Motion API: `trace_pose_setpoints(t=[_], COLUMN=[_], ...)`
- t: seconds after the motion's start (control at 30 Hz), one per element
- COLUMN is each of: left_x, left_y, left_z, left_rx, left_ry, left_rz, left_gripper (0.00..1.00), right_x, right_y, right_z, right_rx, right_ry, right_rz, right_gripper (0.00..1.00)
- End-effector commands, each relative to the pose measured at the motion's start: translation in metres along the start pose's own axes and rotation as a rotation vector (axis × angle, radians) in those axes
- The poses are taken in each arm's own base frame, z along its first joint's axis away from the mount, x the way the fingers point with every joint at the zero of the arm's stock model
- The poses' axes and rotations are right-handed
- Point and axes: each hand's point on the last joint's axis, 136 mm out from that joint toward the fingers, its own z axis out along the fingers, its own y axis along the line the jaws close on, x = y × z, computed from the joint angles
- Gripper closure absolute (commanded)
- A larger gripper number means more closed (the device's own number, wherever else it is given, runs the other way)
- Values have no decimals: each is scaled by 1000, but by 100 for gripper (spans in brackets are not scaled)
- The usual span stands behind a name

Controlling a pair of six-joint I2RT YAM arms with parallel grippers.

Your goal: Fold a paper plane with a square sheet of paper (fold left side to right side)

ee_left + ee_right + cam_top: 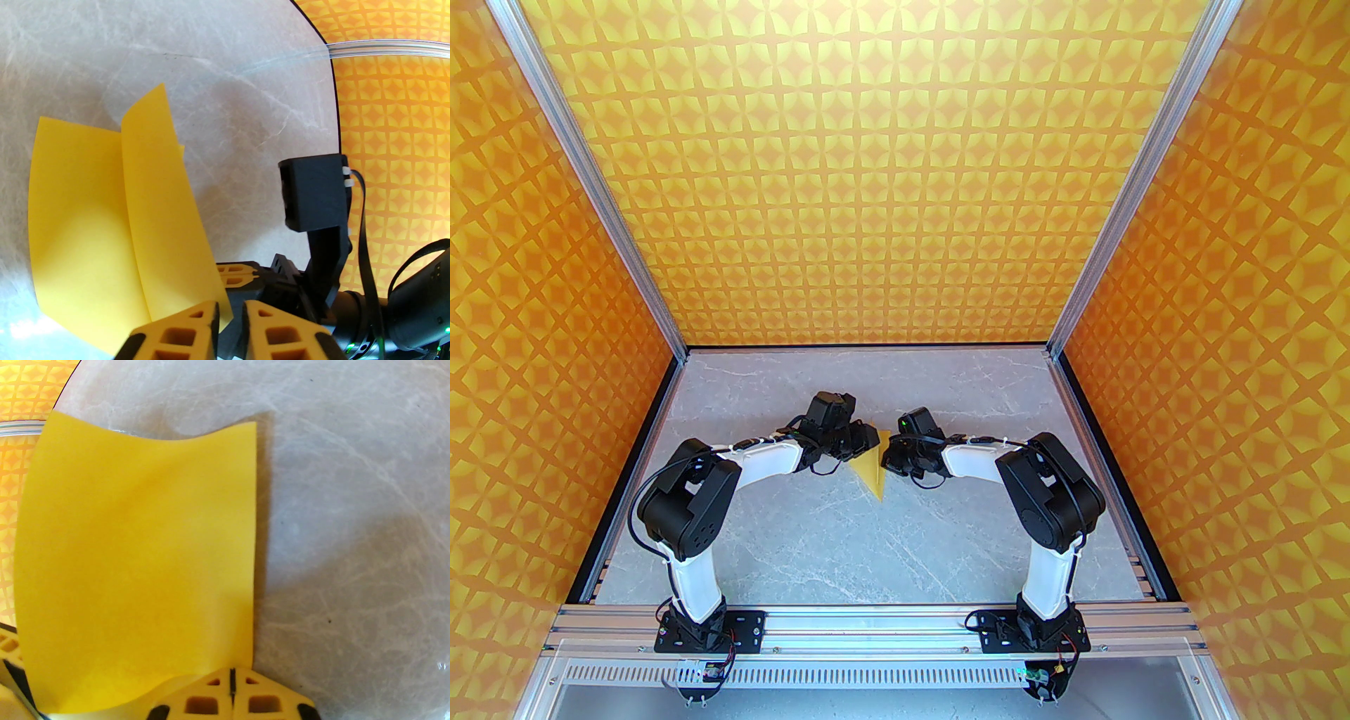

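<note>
The left-to-right fold is in hand: the square sheet of paper (870,470), lifted at the middle of the table (801,534), is pinched by the fully closed right gripper (232,676). The left gripper (230,313) is narrowly parted around the raised flap's edge. A firm clamp and a rightward carry are called for next.

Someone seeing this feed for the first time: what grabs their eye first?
The thin bright-yellow square sheet of paper, held bent mid-table between both arms. The right gripper is shut on one edge; the left gripper brackets a corner, fingers slightly apart. Around them, loud orange star-patterned walls over a grey marble-look table.
</note>
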Motion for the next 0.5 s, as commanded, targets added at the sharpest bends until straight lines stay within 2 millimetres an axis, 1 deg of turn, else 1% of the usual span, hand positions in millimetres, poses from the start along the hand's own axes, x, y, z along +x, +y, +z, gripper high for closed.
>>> trace_pose_setpoints(t=[0.0, 0.27, 0.47], left_x=[1, -1, -3], left_y=[8, 21, 24], left_z=[7, 17, 21], left_rx=[-28, -70, -95], left_ry=[16, 26, 30], left_rz=[6, -6, -2], left_gripper=[80, 79, 79], right_x=[24, 24, 23], right_y=[-38, -38, -36], right_z=[11, 11, 10], right_rx=[127, 126, 115], right_ry=[76, 76, 70], right_rz=[29, 27, 25], right_gripper=[100, 100, 100])
